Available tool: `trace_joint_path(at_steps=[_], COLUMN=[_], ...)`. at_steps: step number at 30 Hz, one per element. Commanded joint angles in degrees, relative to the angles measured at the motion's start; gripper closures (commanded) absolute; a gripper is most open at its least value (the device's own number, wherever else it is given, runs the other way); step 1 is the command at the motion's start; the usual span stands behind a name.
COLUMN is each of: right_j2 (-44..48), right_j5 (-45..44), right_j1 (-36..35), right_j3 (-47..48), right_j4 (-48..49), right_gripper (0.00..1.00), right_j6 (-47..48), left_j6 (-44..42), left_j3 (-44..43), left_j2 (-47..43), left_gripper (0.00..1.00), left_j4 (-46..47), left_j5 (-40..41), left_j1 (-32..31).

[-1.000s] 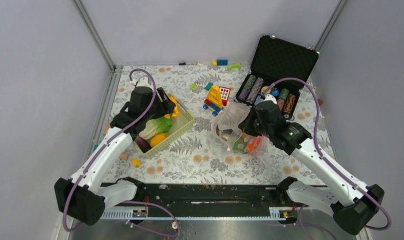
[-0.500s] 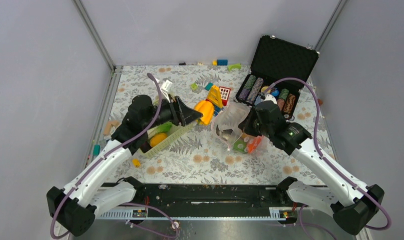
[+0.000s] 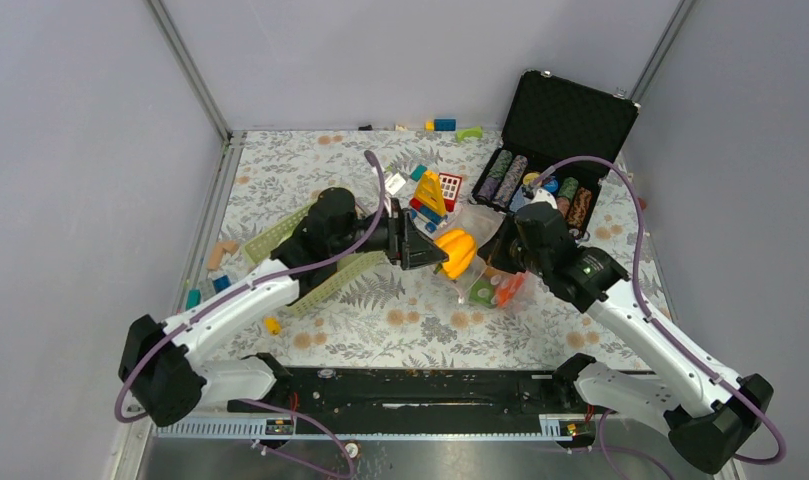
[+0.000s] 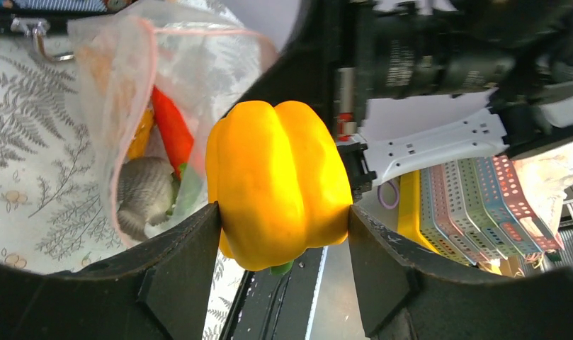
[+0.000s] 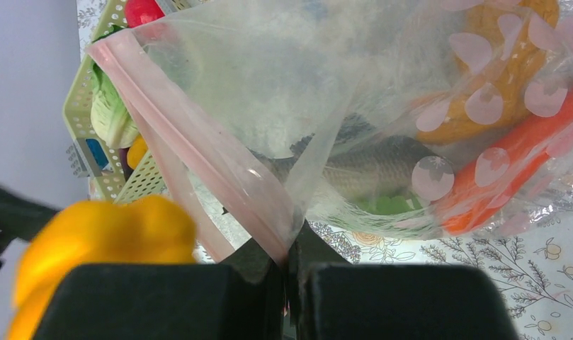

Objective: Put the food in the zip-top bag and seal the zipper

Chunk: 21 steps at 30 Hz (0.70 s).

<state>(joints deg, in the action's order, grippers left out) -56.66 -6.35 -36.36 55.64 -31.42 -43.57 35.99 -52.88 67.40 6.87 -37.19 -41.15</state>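
Observation:
My left gripper (image 3: pixel 450 255) is shut on a yellow toy pepper (image 4: pixel 278 180), one finger on each side, and holds it just in front of the open mouth of the zip-top bag (image 3: pixel 487 272). The clear bag (image 5: pixel 354 92) lies right of centre. My right gripper (image 5: pixel 287 263) is shut on its mouth edge, pinching the pink zipper (image 5: pixel 198 149) and lifting that side. Inside the bag lie an orange carrot (image 5: pixel 510 177), a grey piece (image 5: pixel 368 170) and something green (image 5: pixel 386 205). In the left wrist view the bag's mouth (image 4: pixel 152 92) gapes left of the pepper.
A pale green slatted basket (image 3: pixel 335 280) stands left of the bag, with a cabbage (image 5: pixel 110 117) and a red piece (image 5: pixel 143 10) in it. Building blocks (image 3: pixel 430 195) and an open black case (image 3: pixel 565 120) of chip stacks lie behind. Small pieces (image 3: pixel 220 255) sit near the left edge.
My left arm has swung right from the basket to the bag's mouth, carrying the yellow pepper. The right gripper has kept its hold on the bag's edge.

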Motion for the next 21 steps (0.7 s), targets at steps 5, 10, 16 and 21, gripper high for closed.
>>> trace_joint_path(at_steps=[5,10,16,21], right_j2=[2.5,2.8,3.3,3.3], right_j5=[1.3,3.3,5.5,5.8], right_j1=[0.3,0.4,0.4,0.3], right_j3=[0.5,1.0,2.0,2.3], right_j4=[0.9,0.9,0.9,0.9], right_gripper=[1.0,1.0,1.0,1.0], right_j6=[-0.8,-0.4,0.3,0.4], left_j6=[-1.1,-1.1,0.0,-0.3], left_j3=[-6.3,-9.5,-12.7,-15.0], left_j2=[7.9,11.2,14.3,16.4], left_gripper=[1.0,1.0,0.94,0.35], left_j4=[-0.7,-5.1,-6.8,-8.0], left_j5=[5.3,12.6,18.3,14.2], left_j1=[-1.0,-2.1,-3.5,-4.5])
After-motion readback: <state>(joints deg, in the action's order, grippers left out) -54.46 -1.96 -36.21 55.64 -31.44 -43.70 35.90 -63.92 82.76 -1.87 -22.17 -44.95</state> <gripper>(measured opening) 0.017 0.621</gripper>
